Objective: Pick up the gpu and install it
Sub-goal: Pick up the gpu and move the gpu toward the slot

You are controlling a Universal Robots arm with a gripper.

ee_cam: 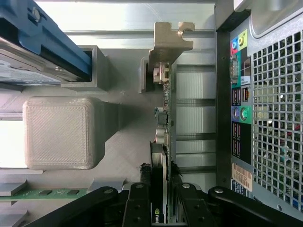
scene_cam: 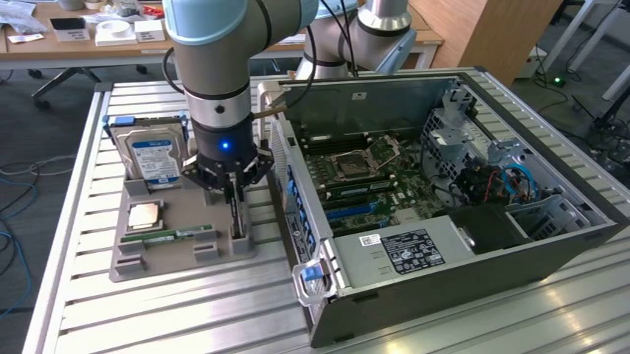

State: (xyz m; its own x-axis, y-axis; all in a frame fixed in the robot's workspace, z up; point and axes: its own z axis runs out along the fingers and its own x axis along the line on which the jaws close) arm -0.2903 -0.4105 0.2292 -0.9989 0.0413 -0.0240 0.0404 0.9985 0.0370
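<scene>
One gpu point(ee_cam: 163, 109) stands edge-up in its tray point(scene_cam: 177, 262) slot, exterior view's left of the case point(scene_cam: 443, 295), letting the gripper point(scene_cam: 233, 193) pinch its thin edge.

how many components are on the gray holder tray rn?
4. Hard drive upright at one end; CPU flat next to it; memory stick on edge beyond the CPU; gpu on edge along the computer case side, clamped in the hand. Arm may hide others.

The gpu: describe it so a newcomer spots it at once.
Find the open computer case; a grey tray lies beside it, on the exterior view's left. The gpu stands on edge at the tray's side nearest the case, under the gripper, unlike the flat-lying CPU.
</scene>
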